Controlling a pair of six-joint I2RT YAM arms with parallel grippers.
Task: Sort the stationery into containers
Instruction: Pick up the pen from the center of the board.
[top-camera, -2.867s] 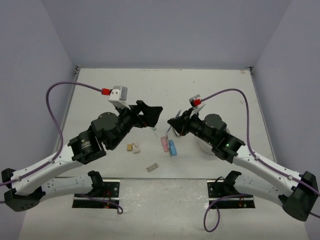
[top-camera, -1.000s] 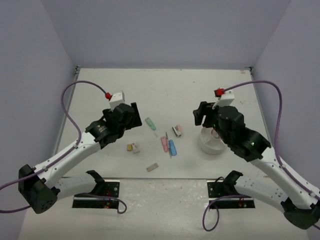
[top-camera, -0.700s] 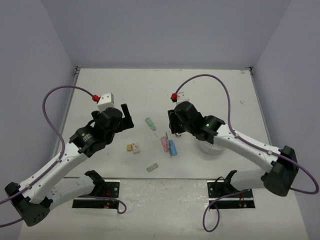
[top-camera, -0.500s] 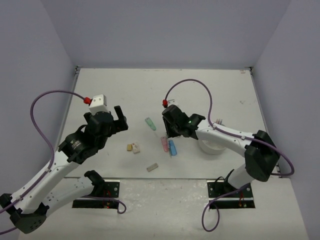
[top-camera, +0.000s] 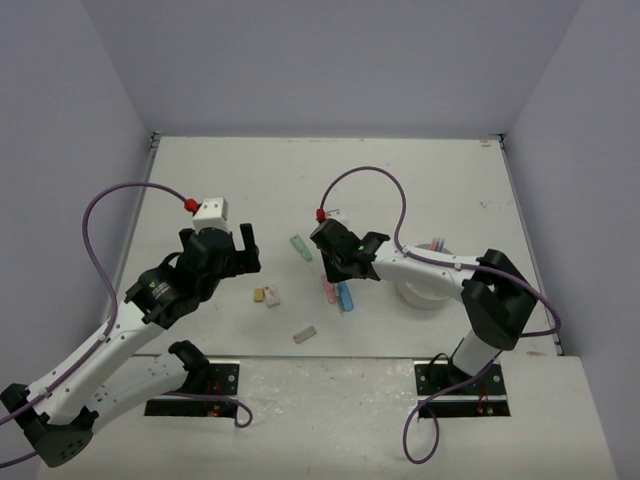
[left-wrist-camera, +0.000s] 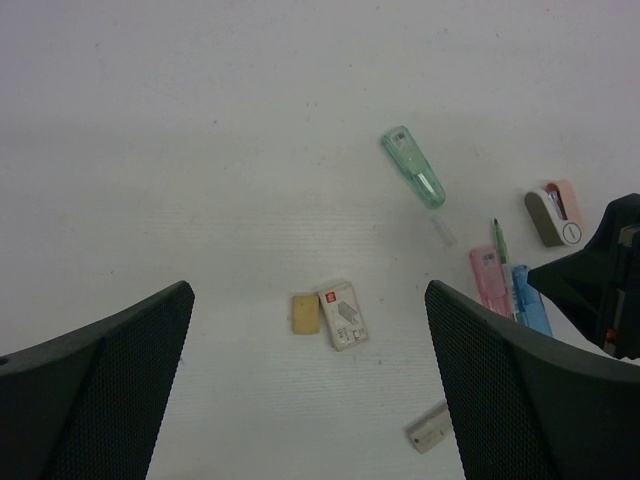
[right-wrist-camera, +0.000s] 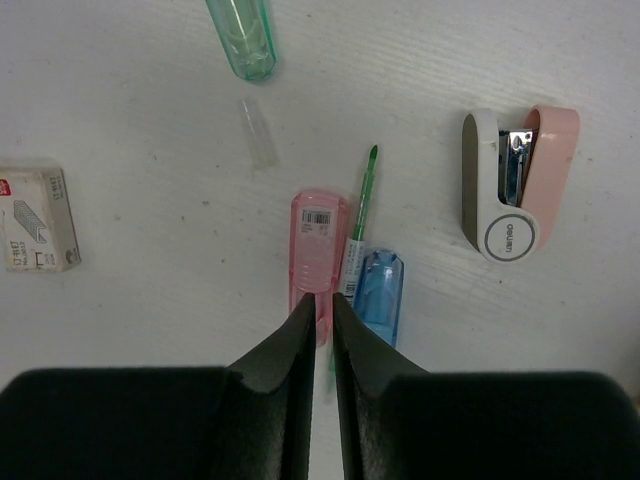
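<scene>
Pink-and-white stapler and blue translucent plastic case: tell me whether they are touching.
Apart. The right wrist view shows the pink-and-white stapler lying to the right of the blue translucent plastic case, with a strip of bare white table between them.

The right fingers (right-wrist-camera: 290, 355) cover the near end of the pink case (right-wrist-camera: 317, 240); the staple box (right-wrist-camera: 35, 218) is cut off at the picture's left edge.

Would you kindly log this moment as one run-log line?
left claw open, empty | right claw shut, tips over pink piece | blue piece, green pen alongside | white organizer stands apart
</scene>
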